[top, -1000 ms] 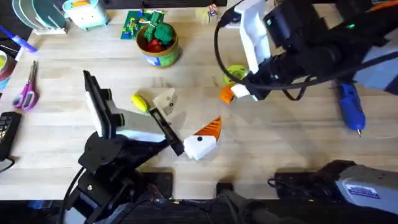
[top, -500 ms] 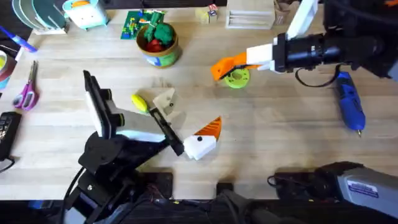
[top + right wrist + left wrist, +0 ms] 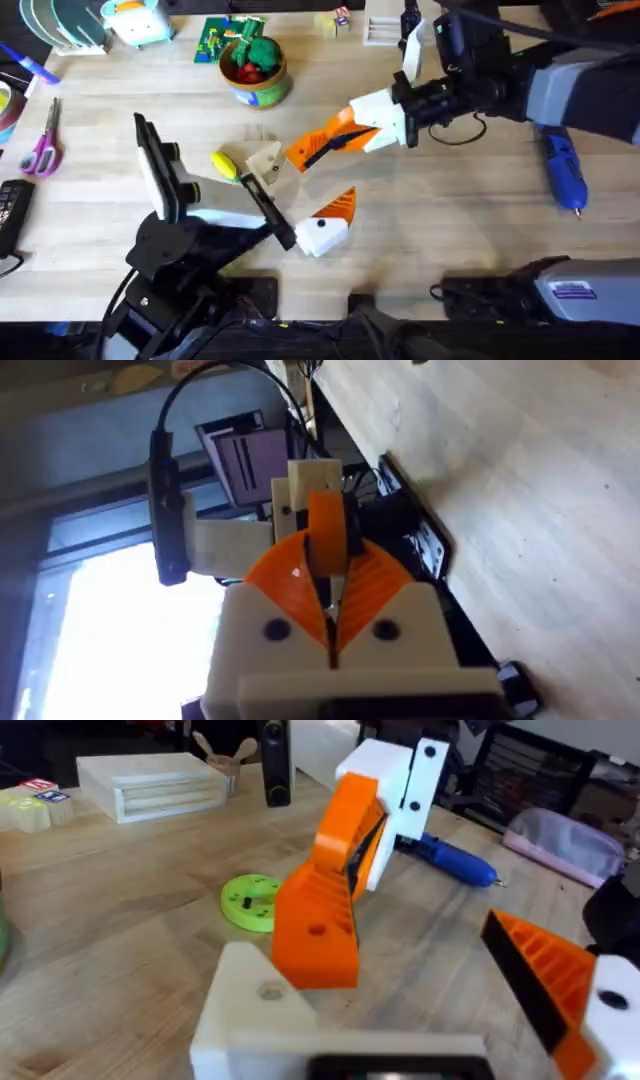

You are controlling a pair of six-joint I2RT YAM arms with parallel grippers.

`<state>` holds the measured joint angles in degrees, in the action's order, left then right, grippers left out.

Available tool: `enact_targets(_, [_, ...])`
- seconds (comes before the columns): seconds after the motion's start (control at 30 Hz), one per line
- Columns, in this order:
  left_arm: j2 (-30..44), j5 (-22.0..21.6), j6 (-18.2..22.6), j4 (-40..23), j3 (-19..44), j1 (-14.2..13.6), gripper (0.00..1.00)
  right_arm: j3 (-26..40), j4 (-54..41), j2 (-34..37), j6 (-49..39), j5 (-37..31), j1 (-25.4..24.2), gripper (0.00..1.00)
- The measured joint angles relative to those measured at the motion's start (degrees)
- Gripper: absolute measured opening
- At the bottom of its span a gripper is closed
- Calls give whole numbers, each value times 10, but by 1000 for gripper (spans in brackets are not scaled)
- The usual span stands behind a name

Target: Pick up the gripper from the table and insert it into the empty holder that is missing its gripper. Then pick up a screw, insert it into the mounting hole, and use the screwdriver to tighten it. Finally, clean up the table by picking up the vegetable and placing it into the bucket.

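My right gripper (image 3: 348, 134) reaches in from the upper right, shut on the orange ribbed gripper (image 3: 306, 150). The left wrist view shows that piece (image 3: 320, 920) hanging just past the cream holder (image 3: 250, 1010), a small gap between them. The holder (image 3: 265, 162) sits as one bare finger of my left gripper (image 3: 300, 188), which stands wide open; its other finger (image 3: 330, 220) has an orange pad. The yellow vegetable (image 3: 226, 165) lies just left of the holder. The bucket (image 3: 254, 72) stands at the back with red and green produce inside. The blue screwdriver (image 3: 562, 170) lies far right. A small black screw stands on the lime-green disc.
A lime-green disc (image 3: 250, 900) lies on the table under the right gripper. Pink-handled scissors (image 3: 42, 145) are at the left edge, a wooden box (image 3: 390, 30) at the back, and a green brick plate (image 3: 213, 40) behind the bucket.
The right arm has swung left and toward the front with the orange gripper, from over the lime disc to beside the cream holder. The left arm has not moved.
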<state>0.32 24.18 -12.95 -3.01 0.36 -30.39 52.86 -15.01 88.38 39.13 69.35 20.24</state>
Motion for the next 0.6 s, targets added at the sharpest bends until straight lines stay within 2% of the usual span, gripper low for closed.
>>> enact_targets(0.33, [0, -3, 0, 0, 0, 0, 993, 0, 67, 17, 77, 22, 7, 10])
enact_targets(0.6, [0, -20, -8, -1, 0, 2, 993, 0, 83, 17, 111, 8, 30, 10])
